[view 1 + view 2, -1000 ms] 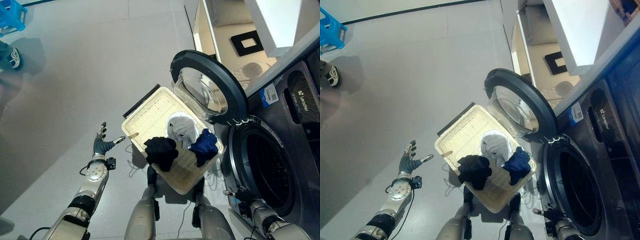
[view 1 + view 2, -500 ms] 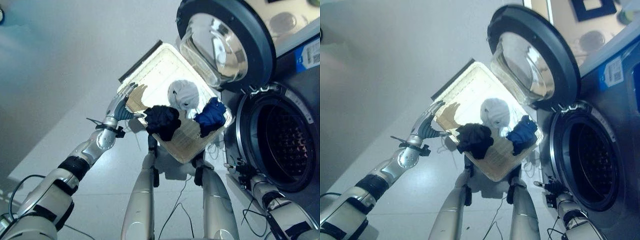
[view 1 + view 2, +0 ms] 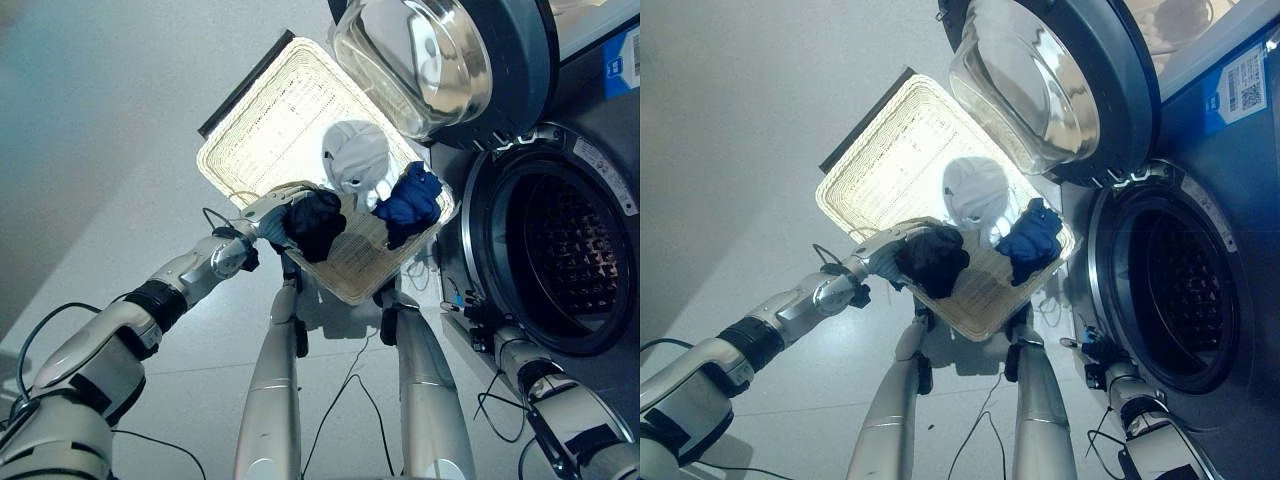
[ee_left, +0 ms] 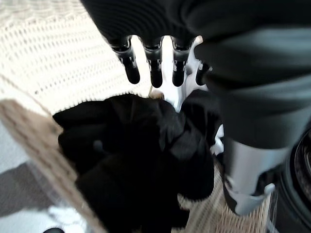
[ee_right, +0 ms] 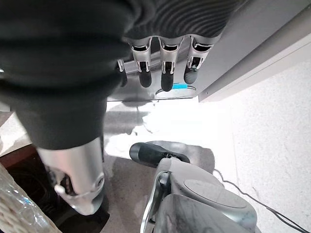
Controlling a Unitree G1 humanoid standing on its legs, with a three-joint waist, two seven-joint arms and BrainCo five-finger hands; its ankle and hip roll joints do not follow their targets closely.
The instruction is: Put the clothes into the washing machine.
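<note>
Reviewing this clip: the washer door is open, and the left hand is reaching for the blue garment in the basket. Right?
Not quite. The washer door is open, but the left hand is at the black garment in the basket, not the blue garment. The left wrist view shows its fingers straight just above the black cloth.

Both eye views look steeply down from the head and share the laundry basket (image 3: pixel 250 130) and the washing machine (image 3: pixel 590 160) with its open door (image 3: pixel 1110 90). The left wrist view looks along the left hand (image 4: pixel 155 68), very near, onto a black garment (image 4: pixel 131 150) (also in the eye views). The right wrist view faces the floor (image 5: pixel 272 141) past the right hand (image 5: pixel 165 73).
</note>
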